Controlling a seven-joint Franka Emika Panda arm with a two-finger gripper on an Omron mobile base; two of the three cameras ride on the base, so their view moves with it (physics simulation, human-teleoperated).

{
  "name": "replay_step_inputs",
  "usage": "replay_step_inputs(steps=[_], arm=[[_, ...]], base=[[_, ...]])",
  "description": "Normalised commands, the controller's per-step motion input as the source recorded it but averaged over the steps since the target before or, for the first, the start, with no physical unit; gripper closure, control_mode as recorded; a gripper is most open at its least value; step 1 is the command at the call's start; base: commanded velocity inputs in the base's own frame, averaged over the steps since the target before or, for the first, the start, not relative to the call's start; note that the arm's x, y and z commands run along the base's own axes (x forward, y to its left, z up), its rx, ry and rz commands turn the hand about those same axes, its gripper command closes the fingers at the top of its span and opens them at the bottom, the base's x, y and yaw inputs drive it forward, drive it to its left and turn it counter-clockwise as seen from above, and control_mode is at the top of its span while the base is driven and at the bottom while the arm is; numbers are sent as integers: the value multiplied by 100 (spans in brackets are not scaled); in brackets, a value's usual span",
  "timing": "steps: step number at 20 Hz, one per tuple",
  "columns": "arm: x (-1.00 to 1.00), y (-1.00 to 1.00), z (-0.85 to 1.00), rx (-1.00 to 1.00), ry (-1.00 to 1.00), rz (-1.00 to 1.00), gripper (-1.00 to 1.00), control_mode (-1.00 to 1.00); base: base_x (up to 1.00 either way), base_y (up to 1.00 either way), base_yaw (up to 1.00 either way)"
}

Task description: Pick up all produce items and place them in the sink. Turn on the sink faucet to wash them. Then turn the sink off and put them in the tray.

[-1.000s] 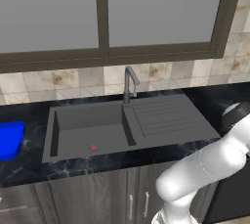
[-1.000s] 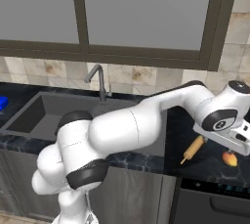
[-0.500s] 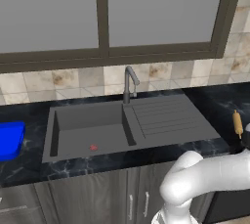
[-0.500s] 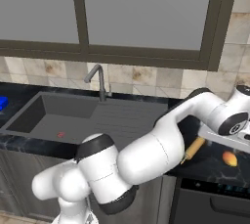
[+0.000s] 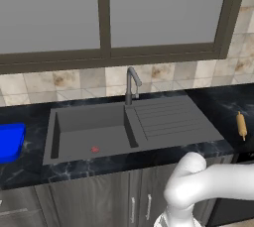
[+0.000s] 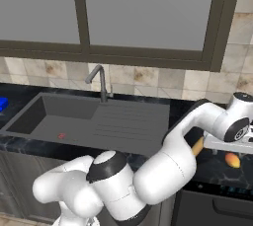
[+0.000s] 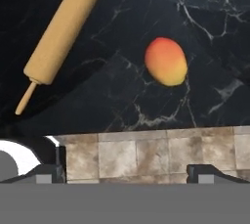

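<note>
Here we see a yellow-orange, red-blushed mango [image 7: 166,61] on black marble worktop [image 7: 195,17] | rolling pin [image 7: 61,30] near, apart | our gripper [image 7: 127,171] wide, empty

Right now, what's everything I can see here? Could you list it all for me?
fruit: one, yellow-orange with red blush, on the black counter right of the sink, apart from the rolling pin
rolling pin: one, tan, on the same counter, beside the fruit
sink: one, dark grey basin with ribbed drainboard, set in the counter; small red mark on its floor
faucet: one, dark grey, behind the sink
tray: one, bright blue, on the counter left of the sink
counter: black marble, over grey cabinets
window: grey panes, dark frame, above tiled wall
arm: one, white, reaching right
claw: open, above the fruit and rolling pin
</note>
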Motion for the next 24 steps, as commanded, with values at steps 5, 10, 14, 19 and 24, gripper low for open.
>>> replay_step_inputs(steps=[5, 10, 14, 19, 24], arm=[[8, 0, -24, -10, -2, 15, -100, -100], [16, 0, -22, -8, -4, 16, -100, -100], [11, 0, -19, -8, -2, 10, -100, -100], [17, -10, -13, -6, 0, 5, -100, -100], [19, -16, -6, -3, 0, 4, -100, -100]], base=[[0, 0, 0], [0, 0, 0], [0, 0, 0], [0, 0, 0], [0, 0, 0]])
